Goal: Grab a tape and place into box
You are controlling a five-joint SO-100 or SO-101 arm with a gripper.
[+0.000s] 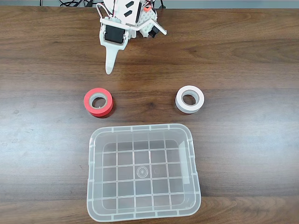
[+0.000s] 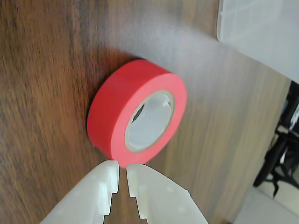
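At the top edge of the fixed view, the white arm (image 1: 126, 21) leans over the wooden table (image 1: 243, 60), and its gripper (image 1: 110, 69) points down toward the tape (image 1: 98, 101), not touching it. The wrist view shows the fingers (image 2: 105, 186) almost closed, with only a thin gap and nothing between them. One red tape lies flat on the left, one white tape roll (image 1: 189, 99) on the right, well apart. One clear box (image 1: 143, 172) stands below them. No writing can be read.
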